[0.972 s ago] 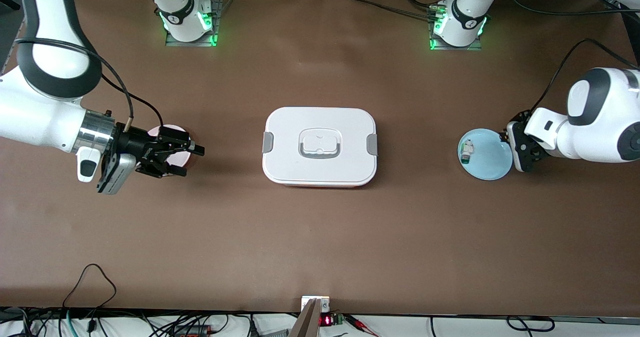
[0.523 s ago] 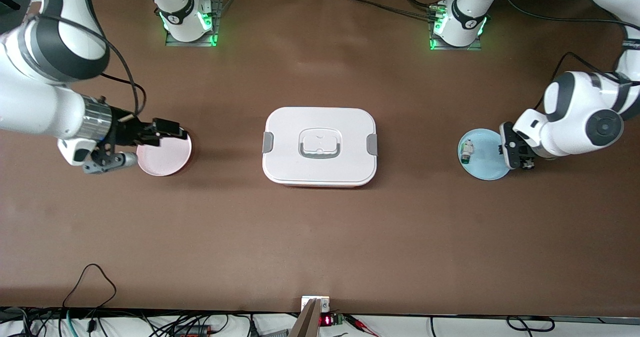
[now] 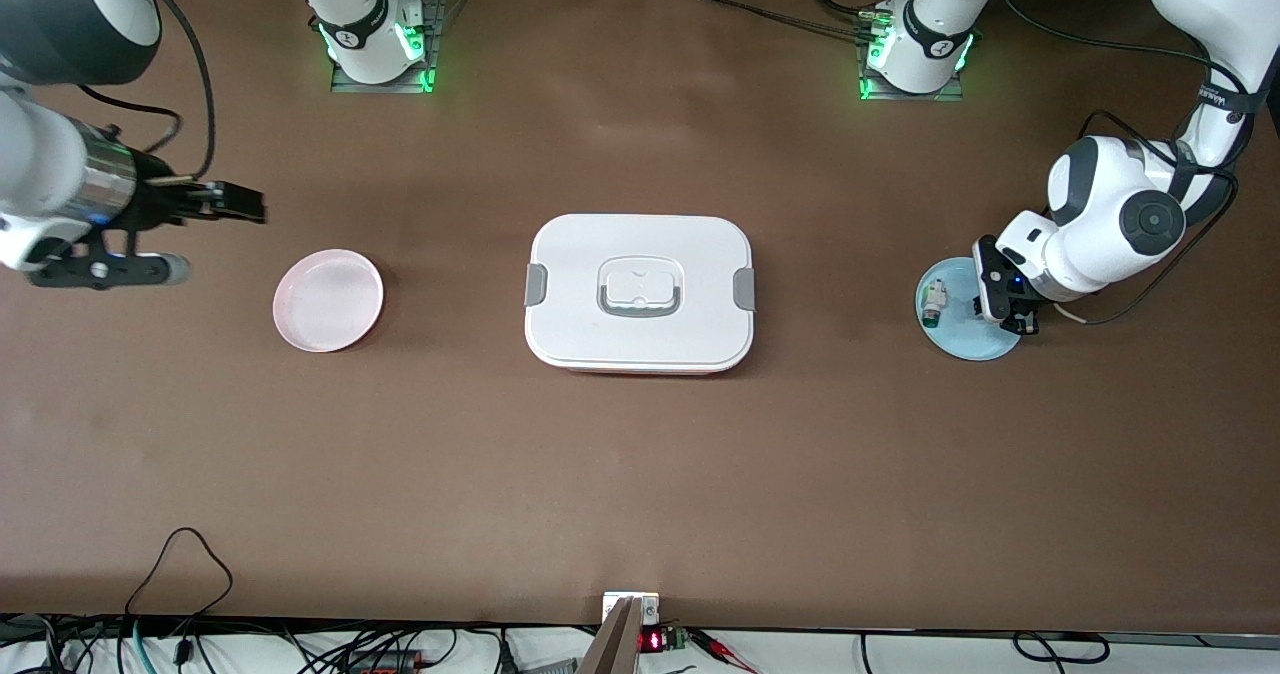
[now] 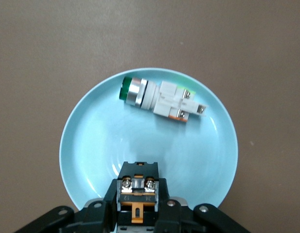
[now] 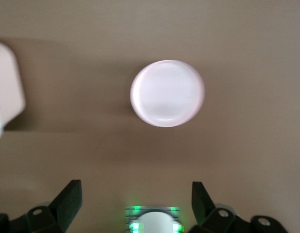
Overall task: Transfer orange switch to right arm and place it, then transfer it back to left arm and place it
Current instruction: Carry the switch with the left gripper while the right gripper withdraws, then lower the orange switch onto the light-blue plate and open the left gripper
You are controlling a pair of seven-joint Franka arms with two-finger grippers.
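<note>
My left gripper (image 3: 1008,306) hangs low over the light blue plate (image 3: 985,346) at the left arm's end of the table, shut on the orange switch (image 4: 138,187). In the left wrist view the switch's black body, two screws and orange terminal tab show between the jaws of the left gripper (image 4: 138,206). The white box (image 3: 640,294) sits in the middle of the table. Held up in the air over the table at the right arm's end, my right gripper (image 3: 235,204) is open and holds nothing.
A small white-and-green part (image 4: 159,99) lies on the blue plate (image 4: 91,145). A pink plate (image 3: 328,300) with nothing in it sits between the box and the right arm's end. Cables run along the table edge nearest the front camera.
The right gripper has lifted off the pink plate and drawn back toward its own end. The left gripper has come down lower over the blue plate, still shut.
</note>
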